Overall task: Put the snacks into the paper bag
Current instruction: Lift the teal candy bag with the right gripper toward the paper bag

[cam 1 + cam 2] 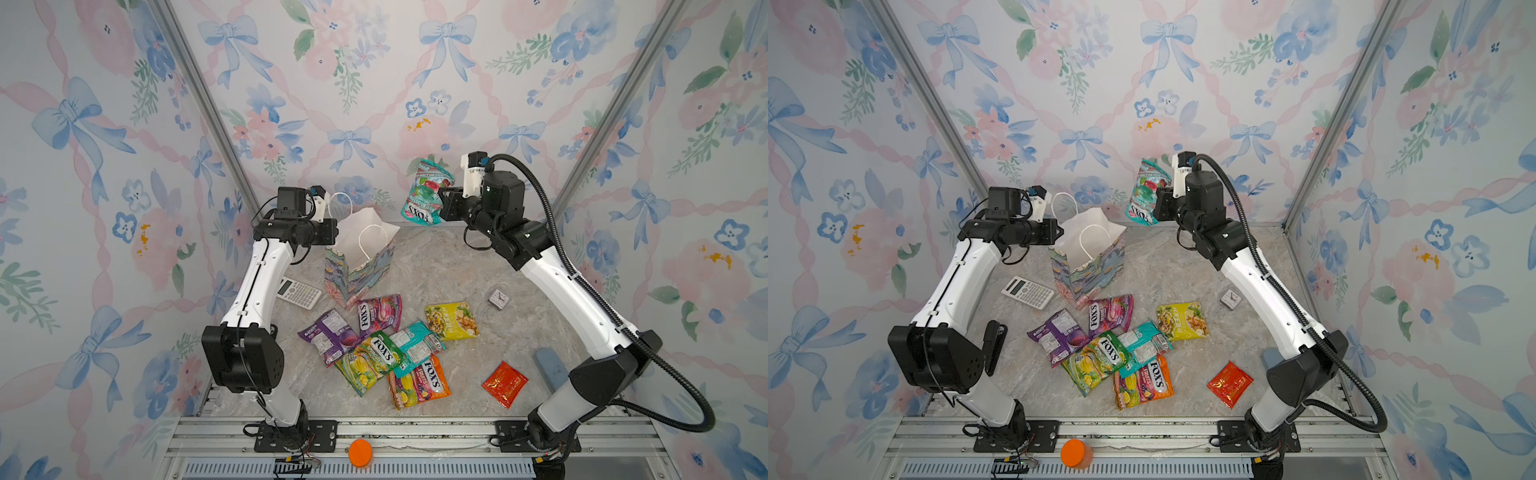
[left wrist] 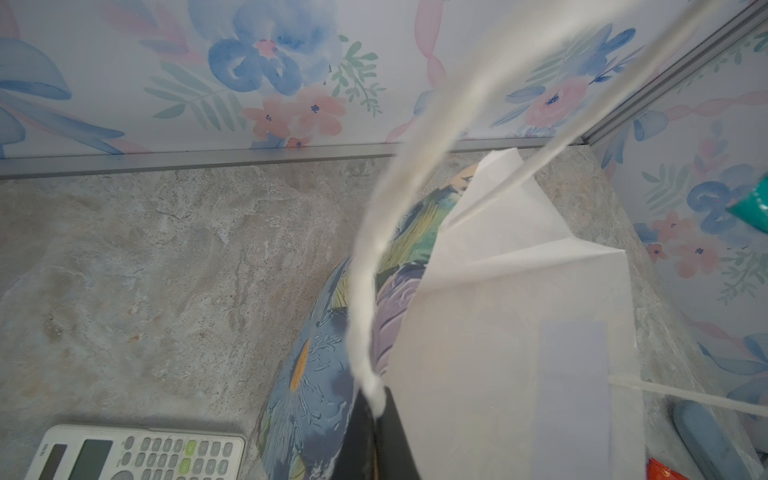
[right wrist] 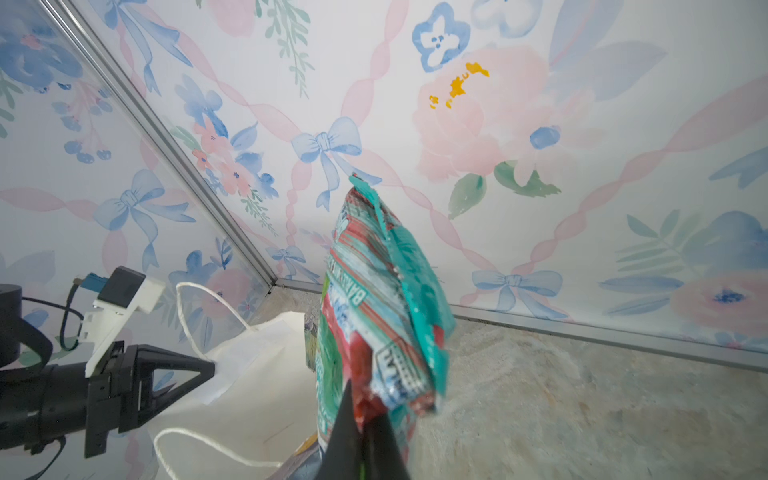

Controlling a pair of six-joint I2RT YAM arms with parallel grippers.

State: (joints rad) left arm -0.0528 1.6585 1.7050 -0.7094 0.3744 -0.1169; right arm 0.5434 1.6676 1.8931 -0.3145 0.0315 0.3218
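Marble table [image 1: 436, 270]: left pincer [image 2: 376, 415] clamps cord handle [image 2: 365, 270] of paper bag [image 1: 361, 270]; right pincer [image 3: 365, 428] grips teal packet [image 1: 424, 195] aloft.

Paper bag [image 1: 365, 270] blue-pink floral, white-lined; packet [image 1: 424, 195] teal-red, seemingly striped.

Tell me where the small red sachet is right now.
In both top views the red sachet lies flat on the table, on the right side, a little apart from and just right of the orange FOX'S packet.
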